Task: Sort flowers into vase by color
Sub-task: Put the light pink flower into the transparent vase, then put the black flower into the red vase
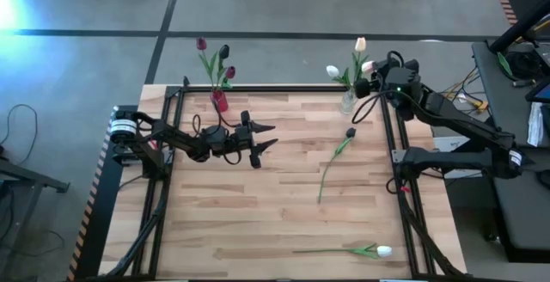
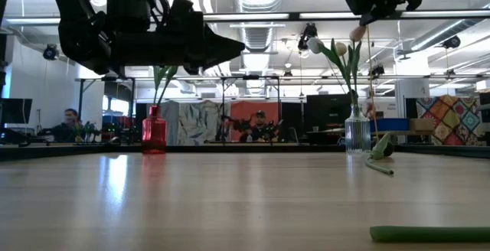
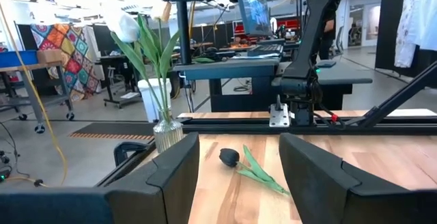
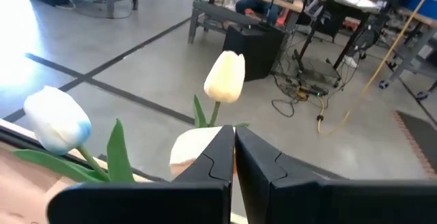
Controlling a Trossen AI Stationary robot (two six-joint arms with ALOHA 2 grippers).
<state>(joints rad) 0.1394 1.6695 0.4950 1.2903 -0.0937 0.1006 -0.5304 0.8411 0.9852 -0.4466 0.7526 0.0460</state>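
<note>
A red vase (image 1: 219,101) at the table's far edge holds dark tulips (image 1: 225,54). A clear vase (image 1: 347,103) to its right holds a white tulip (image 1: 333,71) and a cream one (image 1: 360,44). A dark tulip (image 1: 335,157) lies on the table. A white tulip (image 1: 361,250) lies along the near edge. My left gripper (image 1: 265,143) hovers open over the table's middle, pointing right at the dark tulip (image 3: 229,157). My right gripper (image 1: 371,77) is shut above the clear vase (image 2: 356,132), at a peach tulip (image 1: 368,65). My right gripper (image 4: 234,149) is empty, just above the peach tulip's head (image 4: 186,149). The head (image 2: 357,33) sits right under the gripper. Its stem (image 2: 370,83) runs down into the clear vase.
A black metal frame (image 1: 284,90) runs round the wooden table top. Bare wood lies between the two loose tulips and across the table's left half. Beyond the far edge, people (image 2: 260,125) sit in the room among desks and equipment.
</note>
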